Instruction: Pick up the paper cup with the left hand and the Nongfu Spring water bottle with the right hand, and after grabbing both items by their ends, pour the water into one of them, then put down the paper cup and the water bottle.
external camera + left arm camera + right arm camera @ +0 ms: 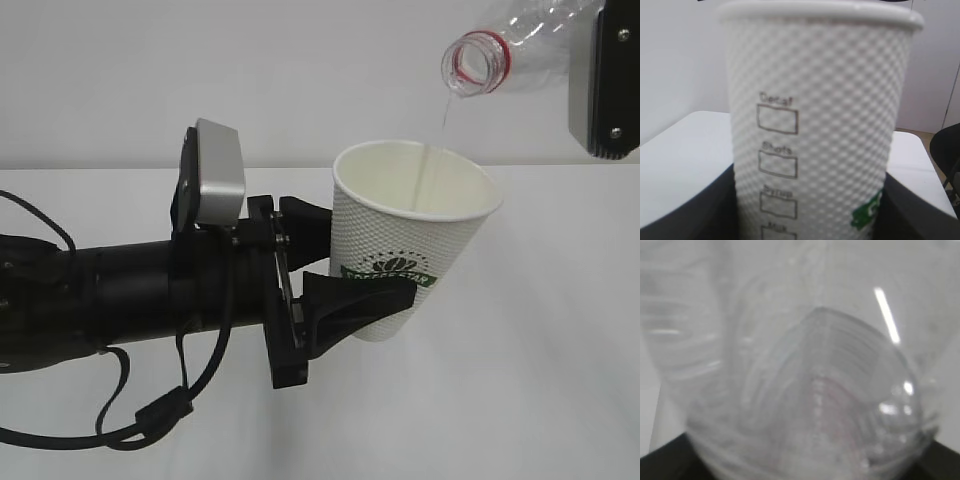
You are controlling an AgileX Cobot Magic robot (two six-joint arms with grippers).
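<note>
The left hand (345,270) holds the paper cup (415,235) up off the table (560,380). At one o'clock above it, the right hand (600,80) grips the tipped bottle (520,45), and water (438,140) runs in. Still left: finish pouring, put both down.

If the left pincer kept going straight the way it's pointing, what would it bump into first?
Nothing new, probably: the left pincer already clamps the paper cup, and beyond the cup only bare white table shows, though depth is unclear.

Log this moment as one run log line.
phase: pouring | left hand: holds paper cup tilted | right hand: tilts water bottle | water: streaming into cup
</note>
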